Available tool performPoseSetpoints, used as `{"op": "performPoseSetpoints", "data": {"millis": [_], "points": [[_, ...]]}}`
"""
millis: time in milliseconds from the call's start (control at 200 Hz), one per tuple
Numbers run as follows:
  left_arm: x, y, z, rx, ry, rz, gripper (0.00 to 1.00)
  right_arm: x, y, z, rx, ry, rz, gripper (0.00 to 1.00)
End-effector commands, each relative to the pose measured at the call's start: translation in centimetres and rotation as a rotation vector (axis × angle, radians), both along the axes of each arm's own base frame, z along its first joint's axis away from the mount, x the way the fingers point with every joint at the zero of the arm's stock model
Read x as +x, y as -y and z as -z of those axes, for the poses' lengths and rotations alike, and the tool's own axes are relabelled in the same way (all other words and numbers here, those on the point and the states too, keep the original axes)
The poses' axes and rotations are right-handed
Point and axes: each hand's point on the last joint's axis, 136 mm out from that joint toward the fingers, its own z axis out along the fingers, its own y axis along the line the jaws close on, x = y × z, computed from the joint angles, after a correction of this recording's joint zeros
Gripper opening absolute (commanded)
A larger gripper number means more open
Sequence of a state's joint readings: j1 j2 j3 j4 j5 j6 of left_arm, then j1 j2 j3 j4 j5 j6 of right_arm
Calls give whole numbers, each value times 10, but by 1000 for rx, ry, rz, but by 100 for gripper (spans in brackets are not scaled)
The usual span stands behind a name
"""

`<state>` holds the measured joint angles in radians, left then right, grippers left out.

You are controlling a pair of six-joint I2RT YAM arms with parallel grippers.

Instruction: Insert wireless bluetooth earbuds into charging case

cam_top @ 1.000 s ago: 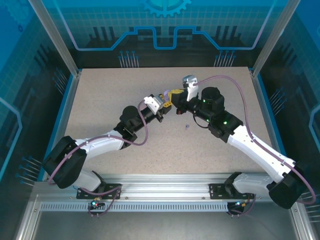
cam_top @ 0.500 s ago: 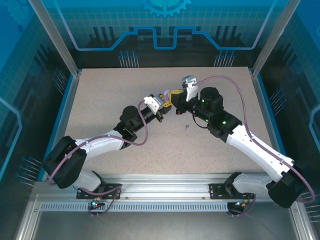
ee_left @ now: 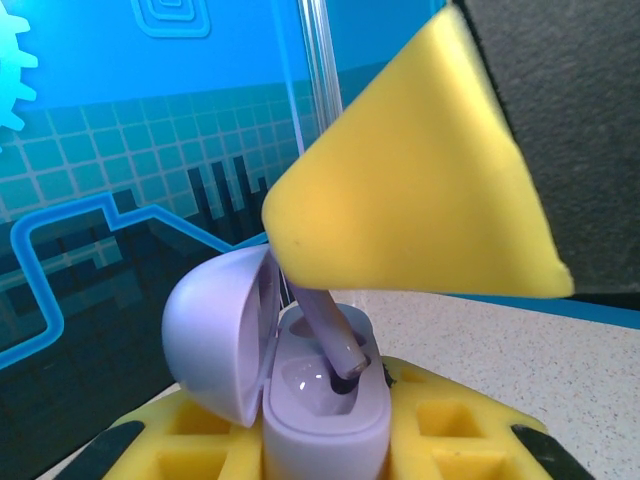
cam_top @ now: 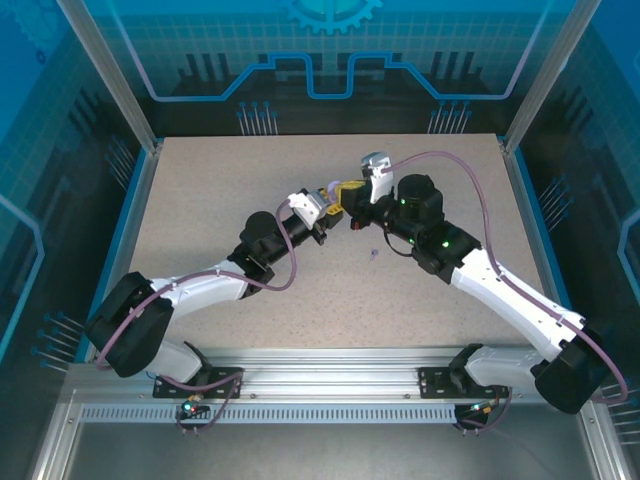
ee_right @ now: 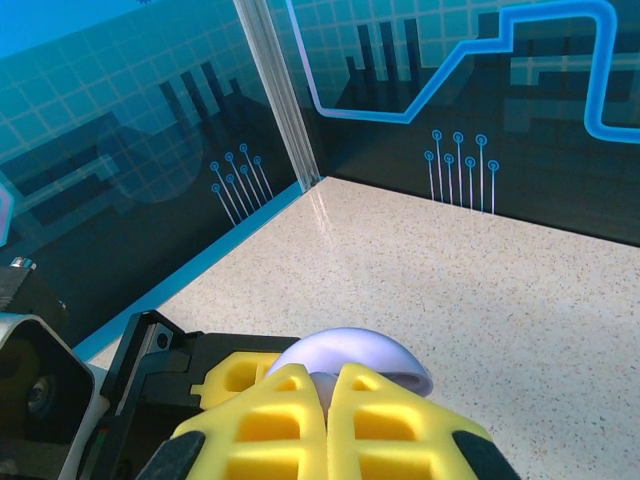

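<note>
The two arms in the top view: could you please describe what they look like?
The left arm and right arm have white links, black rounded joints and a looping purple cable each. The left hand and right hand have yellow grid-moulded fingers.

Speckled beige table (cam_top: 220,190), blue-patterned glass walls (cam_top: 420,50) behind, aluminium posts (cam_top: 105,75) at its far corners

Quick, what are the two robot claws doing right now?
Left gripper: closed, holding the open lavender case.
Right gripper: closed on a lavender earbud, its stem in the case.
</note>
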<state>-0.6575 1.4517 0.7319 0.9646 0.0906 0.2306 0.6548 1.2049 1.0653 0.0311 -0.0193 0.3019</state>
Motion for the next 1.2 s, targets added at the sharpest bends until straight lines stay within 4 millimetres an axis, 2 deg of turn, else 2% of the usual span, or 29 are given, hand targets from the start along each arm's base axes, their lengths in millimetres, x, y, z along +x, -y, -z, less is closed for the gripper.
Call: {"op": "performPoseSetpoints", "data": {"millis": [0, 585, 985, 1195], "points": [[-8, -5, -46, -93, 76, 5, 0, 0, 4, 12, -39, -5, 14, 0], [-5, -6, -46, -91, 75, -8, 0, -2, 16, 18, -48, -17, 27, 0], [-5, -4, -48, -94, 68, 0, 0, -13, -6, 32, -86, -64, -100, 0], [-4, -6, -50, -96, 69, -10, 0, -14, -3, 42, -104, -85, -90, 0]]}}
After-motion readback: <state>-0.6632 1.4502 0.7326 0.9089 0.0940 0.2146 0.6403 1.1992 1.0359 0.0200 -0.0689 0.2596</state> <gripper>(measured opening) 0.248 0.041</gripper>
